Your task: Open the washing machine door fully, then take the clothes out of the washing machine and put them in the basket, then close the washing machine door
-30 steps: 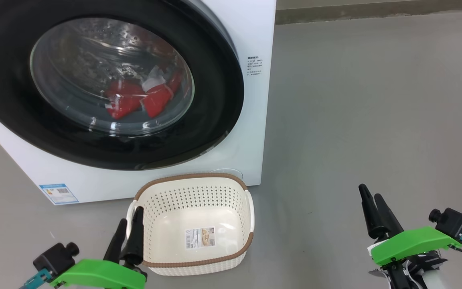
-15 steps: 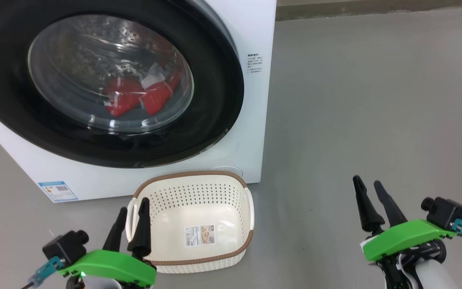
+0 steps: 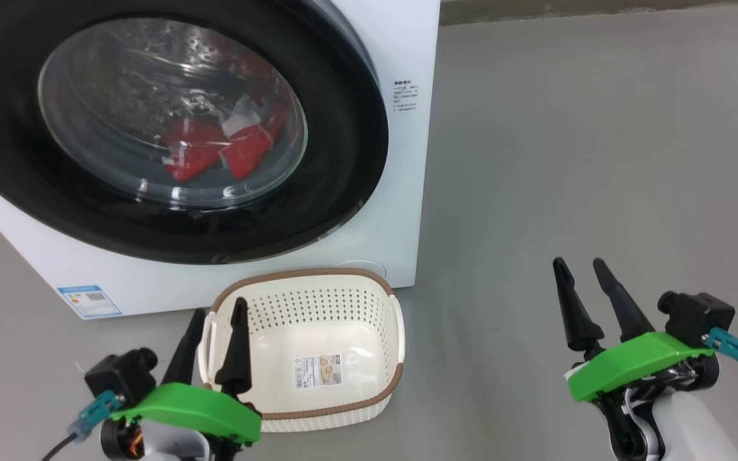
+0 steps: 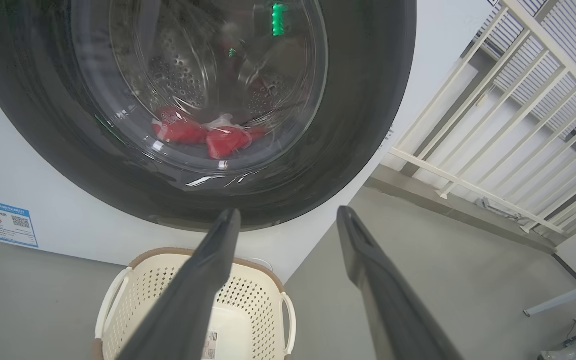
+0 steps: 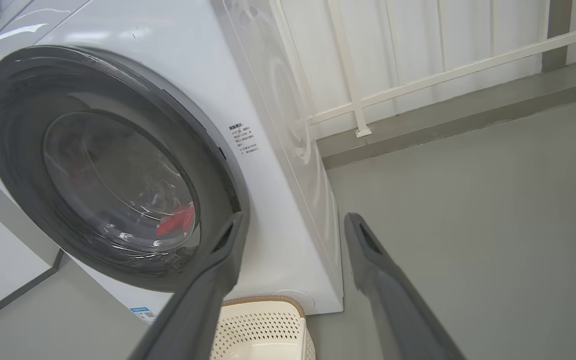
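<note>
Looking down past my grippers, I see the washing machine door (image 3: 164, 102) shut against the washing machine (image 3: 407, 166), with the clothes (image 3: 215, 150) lying low in the drum behind the glass. The basket (image 3: 305, 275) sits on the floor just in front of the machine's lower right corner and holds nothing but its paper label. Both hands are free. The left gripper (image 3: 218, 307) hovers at the basket's left handle with its fingers spread. The right gripper (image 3: 578, 262) hangs over the floor, well apart from the basket, with its fingers likewise spread. Handling, as judged: the door is rigid, probably latched, and glossy, so a flat press on the black rim would likely slip. Hook a finger behind the rim's right edge and pull along the swing arc. The bulging glass offers no hold. The clothes look light and limp, so pinch a raised fold and expect loose ends to drag over the door ring. The basket looks light and may skid if bumped. The right wrist view shows, side-on, what the head view barely gives: a dark gap (image 5: 220, 150) behind the rim's right edge. The left wrist view looks straight through the glass at the clothes (image 4: 203, 137) and shows a white railing (image 4: 493, 125) beyond the machine.
</note>
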